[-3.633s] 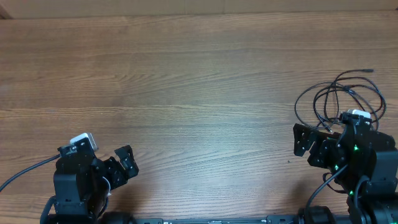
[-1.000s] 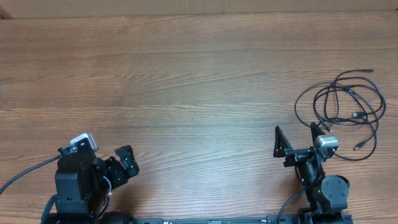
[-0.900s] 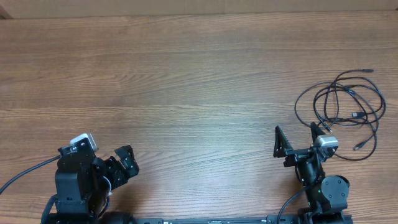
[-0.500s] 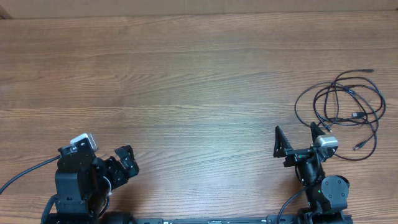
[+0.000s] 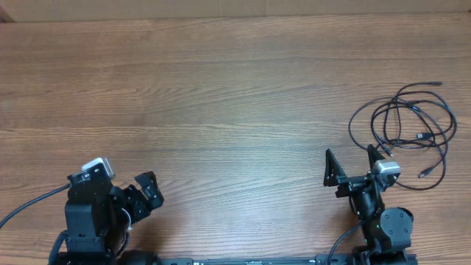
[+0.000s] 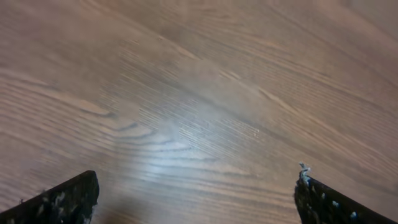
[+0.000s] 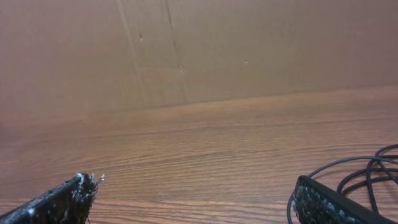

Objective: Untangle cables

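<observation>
The cables [image 5: 408, 126] are thin black cords lying in a loose tangle of loops on the wooden table at the far right, with small plug ends showing at the top right and lower right. A few loops show at the right edge of the right wrist view [image 7: 373, 168]. My right gripper [image 5: 352, 163] is open and empty, just left of and below the tangle; its fingers are wide apart in its wrist view [image 7: 199, 199]. My left gripper [image 5: 147, 193] is open and empty at the front left, over bare wood [image 6: 196, 199], far from the cables.
The wooden table [image 5: 221, 88] stretches across the view. A brown cardboard wall [image 7: 186, 50] stands along the far edge. Thicker black wire [image 5: 29, 202] runs from the left arm's base at the front left.
Since 3.6 s ago the right arm has moved lower and a little to the left, and its gripper has turned to point forward, leaving the cables on the table. Over the last second nothing has moved.
</observation>
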